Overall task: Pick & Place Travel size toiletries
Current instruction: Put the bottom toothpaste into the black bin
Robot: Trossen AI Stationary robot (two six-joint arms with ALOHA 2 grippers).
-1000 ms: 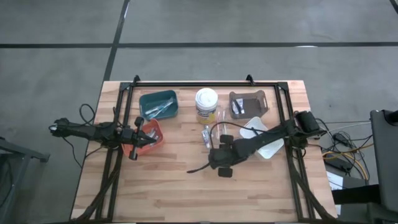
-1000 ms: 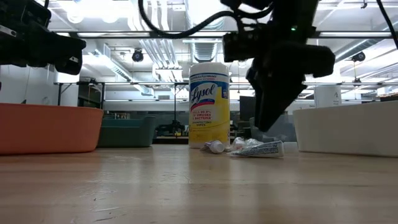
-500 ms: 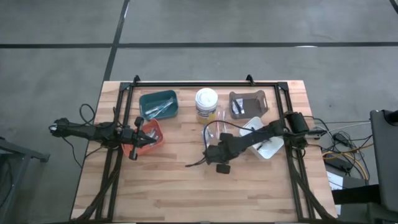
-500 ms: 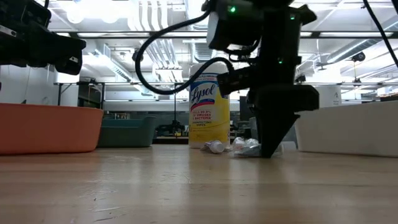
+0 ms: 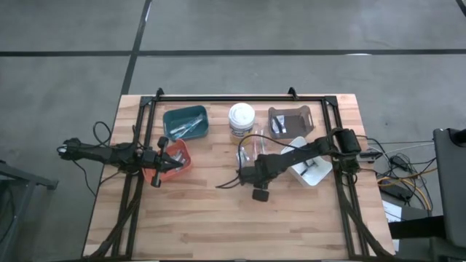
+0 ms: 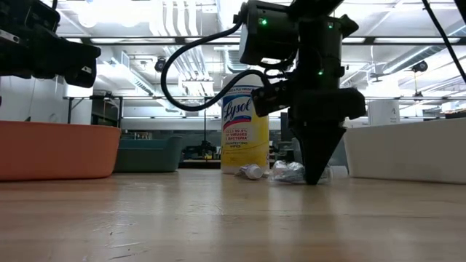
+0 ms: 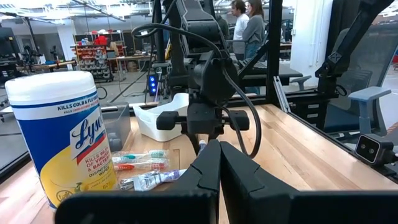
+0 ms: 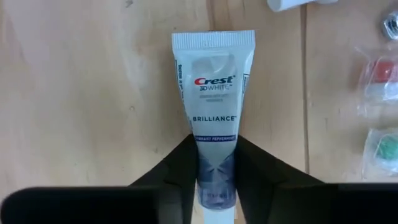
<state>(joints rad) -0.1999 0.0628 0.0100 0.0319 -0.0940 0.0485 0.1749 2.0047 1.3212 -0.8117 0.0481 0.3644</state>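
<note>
The right gripper (image 8: 216, 171) is down at the table's middle, its fingers closing on a toothpaste tube (image 8: 213, 93) that lies flat on the wood – gripped, not yet lifted. The left gripper (image 7: 219, 163) waits shut over the orange bin (image 5: 177, 161); some toiletries are already in the bins, while wrapped toothbrushes (image 7: 138, 160) remain beside the wipes tub (image 5: 242, 120).

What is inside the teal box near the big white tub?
In the teal rectangular bin by the white wipes tub lie a few thin pale sticks, maybe toothbrushes; they are too small to name for sure. Whatever lies under them is hidden.
</note>
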